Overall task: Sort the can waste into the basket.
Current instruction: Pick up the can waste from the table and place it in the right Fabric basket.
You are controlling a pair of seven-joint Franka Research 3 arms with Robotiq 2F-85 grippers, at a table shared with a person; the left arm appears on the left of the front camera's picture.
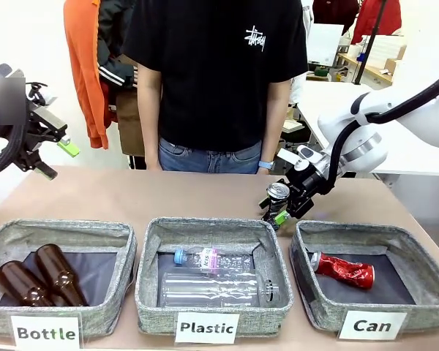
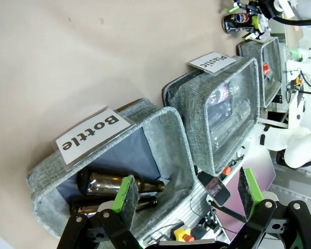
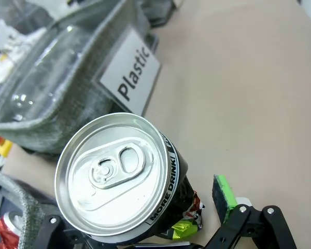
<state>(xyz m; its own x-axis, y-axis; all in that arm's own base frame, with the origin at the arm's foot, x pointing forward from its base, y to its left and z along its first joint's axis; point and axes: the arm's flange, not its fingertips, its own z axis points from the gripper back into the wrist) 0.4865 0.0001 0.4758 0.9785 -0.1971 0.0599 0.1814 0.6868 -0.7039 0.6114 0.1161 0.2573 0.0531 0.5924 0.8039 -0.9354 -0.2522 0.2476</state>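
Right gripper (image 1: pixel 279 207) hangs over the bench (image 1: pixel 168 194) with the black can (image 1: pixel 277 193) between its green pads. In the right wrist view the can (image 3: pixel 119 174) fills the space between the fingers, silver pull-tab top facing the camera, but one pad (image 3: pixel 224 191) stands apart from the can's side with bench showing between them; whether the jaws actually clamp the can I cannot tell. Below and just beyond this gripper, toward the robot's right, sits the "Can" basket (image 1: pixel 424 281), and the red can (image 1: pixel 343 269) lies inside it on the dark bottom. Directly under the gripper's other side is the far corner of the "Plastic" bin (image 1: pixel 150 267), holding clear bottles.

Left gripper (image 1: pixel 53 159) is raised well off the bench at the far left, jaws spread wide and holding nothing. Beneath it in its wrist view lies the "Bottle" bin (image 2: pixel 168 140) with brown glass bottles (image 2: pixel 114 182) inside. A person (image 1: pixel 216 80) stands at the far edge of the bench.
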